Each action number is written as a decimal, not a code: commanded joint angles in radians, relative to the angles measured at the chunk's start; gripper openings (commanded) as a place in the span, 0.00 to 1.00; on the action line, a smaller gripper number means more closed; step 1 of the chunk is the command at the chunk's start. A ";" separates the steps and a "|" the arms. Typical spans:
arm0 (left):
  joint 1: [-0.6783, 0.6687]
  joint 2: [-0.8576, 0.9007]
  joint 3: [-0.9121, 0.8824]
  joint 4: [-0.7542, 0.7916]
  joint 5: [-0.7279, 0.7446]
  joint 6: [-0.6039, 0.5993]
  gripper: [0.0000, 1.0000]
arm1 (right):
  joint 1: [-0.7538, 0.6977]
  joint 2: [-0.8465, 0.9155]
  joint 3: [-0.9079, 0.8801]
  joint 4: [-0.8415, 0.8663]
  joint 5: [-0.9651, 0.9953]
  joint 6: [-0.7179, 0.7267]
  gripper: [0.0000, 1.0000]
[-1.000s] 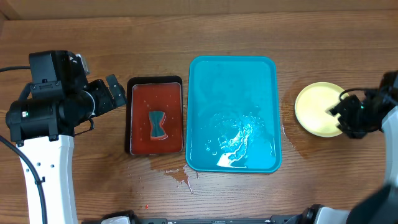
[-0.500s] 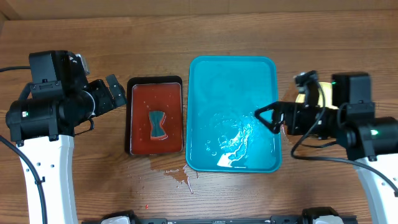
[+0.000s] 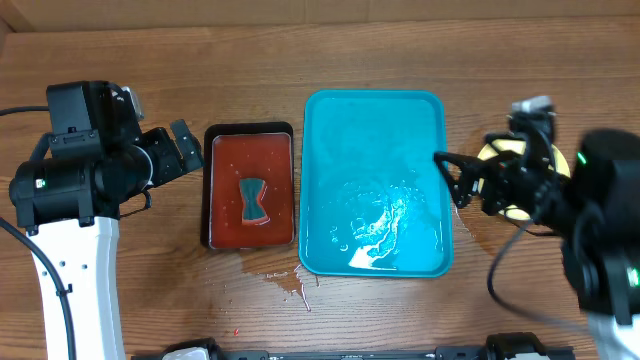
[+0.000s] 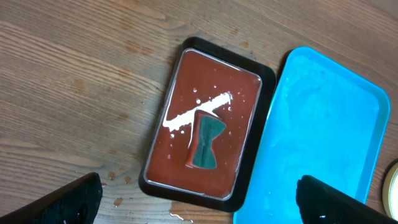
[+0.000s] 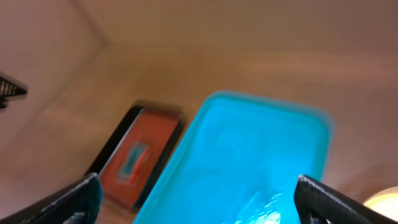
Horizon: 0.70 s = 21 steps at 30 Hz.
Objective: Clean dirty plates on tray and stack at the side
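Observation:
The turquoise tray (image 3: 375,120) lies mid-table, its floor wet with pooled water (image 3: 375,225) and nothing else on it. It also shows in the left wrist view (image 4: 323,137) and, blurred, the right wrist view (image 5: 249,162). One pale yellow plate (image 3: 490,150) rests on the wood right of the tray, mostly hidden under my right arm. Its edge (image 5: 387,199) shows in the right wrist view. My right gripper (image 3: 452,178) hangs open and empty above the tray's right rim. My left gripper (image 3: 190,150) is open and empty, left of the black tray.
A black tray (image 3: 208,190) of red liquid with a teal sponge (image 3: 253,200) in it sits left of the turquoise tray. Red drips and a water puddle (image 3: 290,280) mark the wood in front of them. A wet patch (image 3: 465,225) lies right of the tray.
My right gripper opened beside the yellow plate, left it on the table, then swung left and up toward the tray's right rim. The left arm has not moved.

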 commanded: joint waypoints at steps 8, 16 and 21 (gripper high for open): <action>0.005 -0.013 0.015 0.001 0.008 0.019 1.00 | -0.024 -0.442 -0.382 0.236 0.316 -0.025 1.00; 0.005 -0.013 0.015 0.001 0.008 0.019 1.00 | -0.111 -0.723 -0.722 0.309 0.280 -0.020 1.00; 0.005 -0.013 0.015 0.001 0.008 0.019 1.00 | -0.112 -0.878 -0.935 0.462 0.280 -0.020 1.00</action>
